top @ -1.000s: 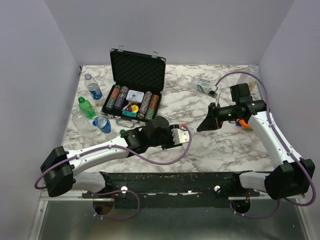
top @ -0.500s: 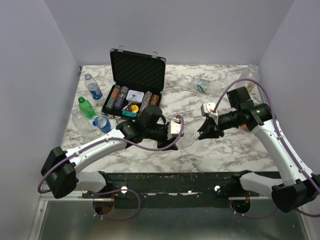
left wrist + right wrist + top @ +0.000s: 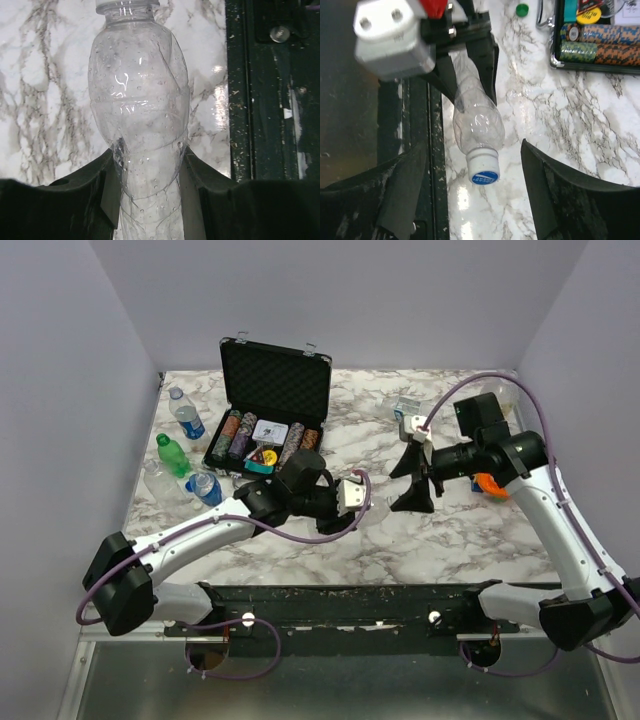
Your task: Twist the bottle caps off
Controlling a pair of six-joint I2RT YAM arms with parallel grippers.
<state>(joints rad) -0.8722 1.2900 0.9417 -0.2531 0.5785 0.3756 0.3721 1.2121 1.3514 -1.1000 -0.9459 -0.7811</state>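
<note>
Step in hand: the right tool (image 3: 465, 200) closing in on the cap (image 3: 483, 169) of the bottle (image 3: 137, 115) that the left tool (image 3: 145, 185) presents; my reading is that unscrewing has already begun.
Doing it well: line the right tool up on the bottle's long axis, so the cap sits evenly between the two fingers, then pinch the cap's ribbed side only, not the neck. Keep the left grip firm, since the thin clear wall already looks creased and may twist instead of the thread giving.
Left tool: clamped on the lower body of the bottle, one finger on each side, cap end pointing away from it towards the right arm.
Right tool: fingers spread wide, holding nothing.
Cap and right tool: in the right wrist view the white cap with its blue top faces the camera, between the two fingers but touching neither, nearer the right-hand one.
Bottle's place: held above the bench (image 3: 440, 540), near its front edge.
Risk: an off-centre pinch could slip off the cap.
</note>
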